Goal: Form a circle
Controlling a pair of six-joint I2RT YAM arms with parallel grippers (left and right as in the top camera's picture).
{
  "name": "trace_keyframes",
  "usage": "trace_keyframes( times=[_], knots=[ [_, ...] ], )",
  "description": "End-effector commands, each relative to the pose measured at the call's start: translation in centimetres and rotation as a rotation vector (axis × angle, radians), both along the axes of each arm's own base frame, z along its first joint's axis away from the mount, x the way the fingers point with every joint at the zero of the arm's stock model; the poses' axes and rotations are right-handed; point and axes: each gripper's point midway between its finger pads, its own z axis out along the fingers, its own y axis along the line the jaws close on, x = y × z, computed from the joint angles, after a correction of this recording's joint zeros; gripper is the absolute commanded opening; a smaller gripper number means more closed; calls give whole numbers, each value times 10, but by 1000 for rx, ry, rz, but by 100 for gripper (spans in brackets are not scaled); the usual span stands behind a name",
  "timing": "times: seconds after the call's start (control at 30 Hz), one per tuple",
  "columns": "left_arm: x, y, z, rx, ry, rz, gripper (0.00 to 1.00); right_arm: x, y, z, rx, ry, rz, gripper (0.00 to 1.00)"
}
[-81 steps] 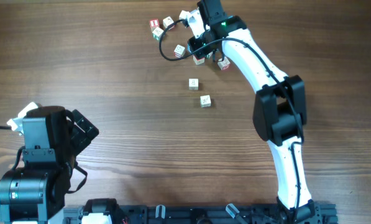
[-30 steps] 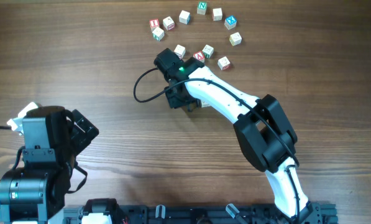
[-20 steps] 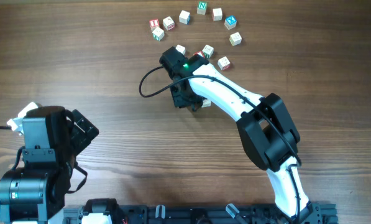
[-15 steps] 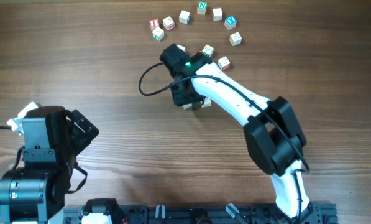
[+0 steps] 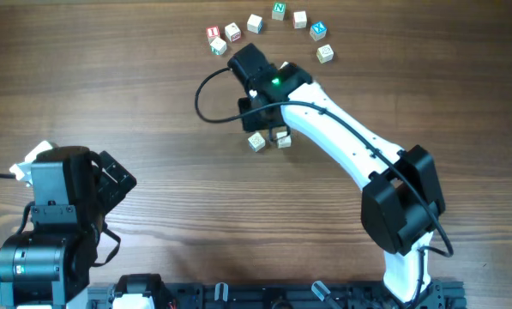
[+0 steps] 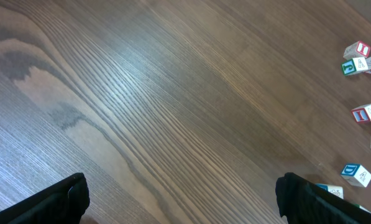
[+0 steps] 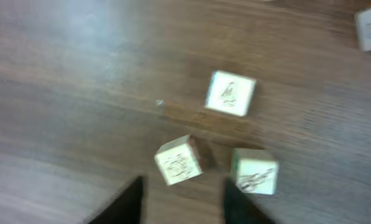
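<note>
Your right hand (image 7: pixel 182 208) is partly spread and holds nothing. In the right wrist view its two dark fingers (image 7: pixel 126 202) stand apart at the bottom edge with bare tabletop (image 7: pixel 61 93) between them. That view is blurred, so you cannot read the faces of the blocks.

The nearest cube (image 7: pixel 178 160) lies just beyond the gap between the fingers and is not touching either one. A second cube (image 7: pixel 255 171) sits just beside it, in line with the other finger. A third cube (image 7: pixel 230 93) lies a little farther out.

From overhead, the wrist hangs over this small cluster, near the middle of the tabletop.

There is no closed circle. The arc of cubes (image 5: pixel 255 23) curves along the far edge, open on the side facing the arm, and the cluster under the hand lies apart from it.

Your left hand (image 6: pixel 182 190) is spread wide over bare wood, holding nothing and well apart from every block.
</note>
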Motion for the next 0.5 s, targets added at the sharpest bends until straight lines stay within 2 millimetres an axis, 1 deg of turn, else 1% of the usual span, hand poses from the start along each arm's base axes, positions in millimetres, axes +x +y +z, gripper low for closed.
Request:
trace_keyframes(
  times=[0.0, 0.1, 0.17, 0.2, 0.23, 0.33, 0.37, 0.43, 0.47],
  knots=[
    [0, 3, -1, 6, -1, 20, 100, 17, -33, 7, -19, -20, -146, 22],
    [0, 3, -1, 6, -1, 20, 100, 17, -57, 3, -45, 28, -199, 16],
    [0, 3, -1, 6, -1, 20, 100, 10, -77, 0, -84, 82, -229, 6],
    [0, 3, -1, 6, -1, 21, 100, 6, -84, -1, -99, 103, -239, 5],
    [0, 3, -1, 6, -1, 20, 100, 2, -92, -2, -118, 130, -248, 5],
    [0, 3, -1, 6, -1, 20, 100, -13, -105, -4, -163, 195, -254, 5],
    [0, 3, -1, 6, -1, 20, 100, -20, -109, -4, -183, 218, -233, 4],
    [0, 3, -1, 6, -1, 20, 100, -32, -118, 1, -226, 254, -224, 4],
    [0, 3, -1, 6, -1, 20, 100, -40, -125, 9, -248, 263, -226, 4]
  ],
)
